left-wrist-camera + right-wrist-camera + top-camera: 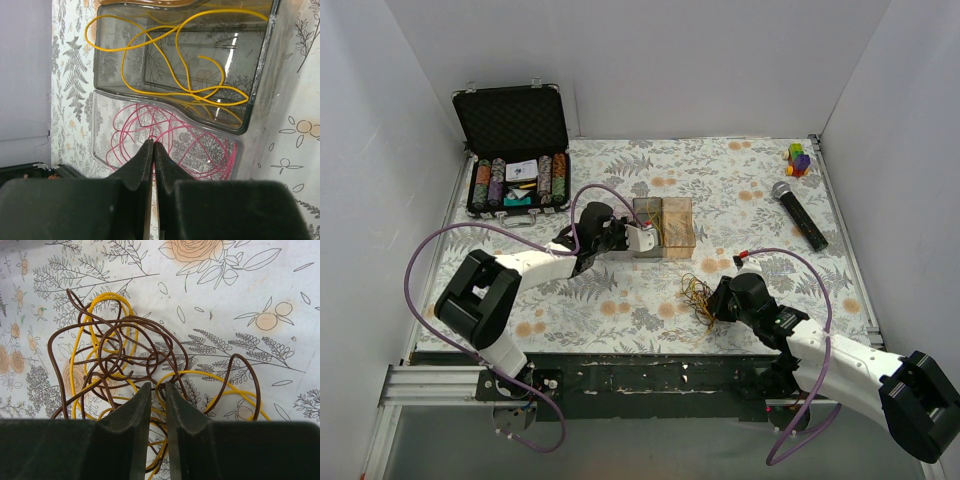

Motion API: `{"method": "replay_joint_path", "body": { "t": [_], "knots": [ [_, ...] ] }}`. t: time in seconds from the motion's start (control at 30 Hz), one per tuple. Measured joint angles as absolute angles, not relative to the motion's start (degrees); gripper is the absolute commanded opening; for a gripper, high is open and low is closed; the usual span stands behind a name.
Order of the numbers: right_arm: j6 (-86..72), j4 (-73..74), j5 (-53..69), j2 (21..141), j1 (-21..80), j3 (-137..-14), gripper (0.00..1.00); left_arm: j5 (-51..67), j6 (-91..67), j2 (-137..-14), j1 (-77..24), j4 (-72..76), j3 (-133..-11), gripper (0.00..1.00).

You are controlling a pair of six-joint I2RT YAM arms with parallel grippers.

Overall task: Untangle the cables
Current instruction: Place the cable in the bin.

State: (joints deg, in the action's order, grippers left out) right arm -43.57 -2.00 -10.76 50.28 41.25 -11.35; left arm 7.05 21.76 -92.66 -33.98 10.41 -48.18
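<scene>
My left gripper (153,145) has its two dark, wedge-shaped fingers pressed flat together, tip to tip, with nothing visible between them. It hangs over two thin-walled plastic trays with rounded corners that sit side by side on the tablecloth (770,200), a matte sheet printed with ferns and pale orange roses. The smoky grey tray (260,75) is see-through and glossy, and a single yellow wire (185,60) lies in it in loose, open loops, one of which arches over the rim. The clear tray (100,145), nearer my fingertips, holds a pink wire (200,150) wound in tighter, overlapping rings. My right gripper (154,386) points down at the tangled cables (115,365), which lie on the cloth well apart from the trays, near the front edge of the table. That bundle is a springy knot of very thin, smooth brown and yellow strands, the brown ones curled in small coils on top and one long brown arc swinging out to the side. The right fingers stand a narrow slit apart. Yellow strands run under the tips, and I cannot tell whether one is pinched.
</scene>
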Motion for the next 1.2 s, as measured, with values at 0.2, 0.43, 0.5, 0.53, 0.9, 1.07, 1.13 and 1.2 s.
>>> {"method": "replay_joint_path", "body": {
  "t": [0.2, 0.43, 0.5, 0.53, 0.9, 1.07, 1.13, 1.2],
  "knots": [
    [-43.6, -2.0, -10.8, 50.3, 41.2, -11.3, 0.26, 6.7, 20.5, -93.0, -33.9, 9.5, -47.9, 0.07],
    [-43.5, -2.2, -10.7, 50.7, 41.1, -11.3, 0.26, 6.5, 17.2, -92.8, -33.5, 2.3, -51.2, 0.31],
    [-43.5, -2.4, -10.7, 50.8, 41.0, -11.3, 0.26, 6.5, 16.2, -91.7, -33.4, 0.0, -52.1, 0.39],
    [-43.5, -2.5, -10.7, 50.9, 41.0, -11.3, 0.26, 6.6, 15.7, -90.5, -33.4, -1.3, -52.2, 0.45],
    [-43.5, -3.3, -10.3, 51.3, 40.9, -11.4, 0.26, 8.6, 13.0, -79.0, -33.3, -12.6, -54.8, 0.55],
    [-43.5, -3.4, -10.3, 51.3, 40.9, -11.4, 0.26, 17.3, 12.5, -69.7, -35.2, -15.7, -54.1, 0.57],
    [-43.5, -3.4, -10.2, 51.4, 40.9, -11.4, 0.26, 19.5, 11.7, -66.3, -40.2, -13.6, -52.1, 0.55],
    [-43.5, -3.4, -10.2, 51.5, 40.9, -11.4, 0.26, 21.4, 10.4, -65.8, -46.2, -10.2, -49.6, 0.53]
  ]
}}
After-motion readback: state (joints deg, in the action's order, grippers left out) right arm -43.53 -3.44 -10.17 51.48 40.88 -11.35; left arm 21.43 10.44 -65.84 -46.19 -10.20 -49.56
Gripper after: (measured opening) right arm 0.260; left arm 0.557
